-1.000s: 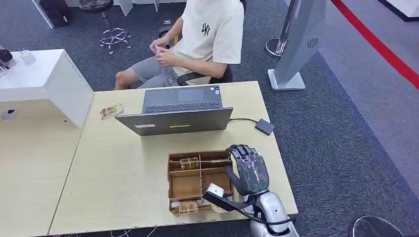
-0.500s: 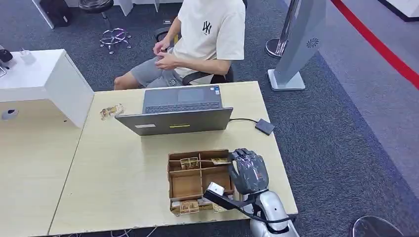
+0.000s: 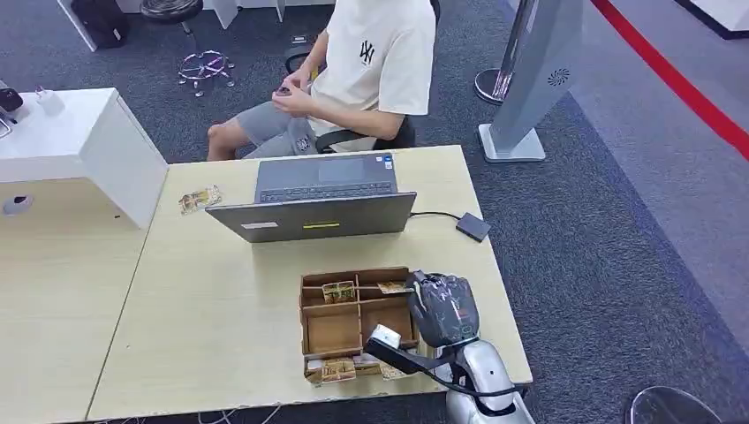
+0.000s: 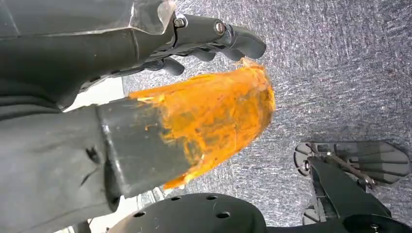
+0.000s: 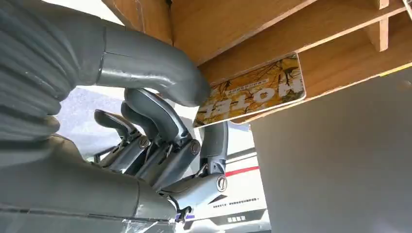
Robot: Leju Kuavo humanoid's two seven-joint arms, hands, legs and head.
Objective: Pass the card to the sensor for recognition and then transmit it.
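Note:
My right hand (image 3: pixel 442 307) sits at the right side of the wooden divided box (image 3: pixel 331 331), fingers curled in. In the right wrist view the thumb (image 5: pixel 150 68) presses on the end of a yellow card (image 5: pixel 252 92) printed "HOTEL", and a finger reaches up along its other side, so the card is pinched. That card (image 3: pixel 391 287) still lies in the box's far right compartment. The sensor (image 3: pixel 473 226), a small dark square pad on a cable, lies on the table beyond the hand. My left hand (image 4: pixel 145 121) hangs over the carpet with nothing in it.
An open laptop (image 3: pixel 313 208) stands behind the box. A person (image 3: pixel 353 71) sits on a chair past the table's far edge. More cards lie in other compartments (image 3: pixel 337 291) and at the table's far left (image 3: pixel 199 199). A white desk (image 3: pixel 79 132) adjoins on the left.
My right hand's fingers, stretched out over the box's right side a second ago, have curled in and the thumb has come onto the card. The person's hands shifted slightly.

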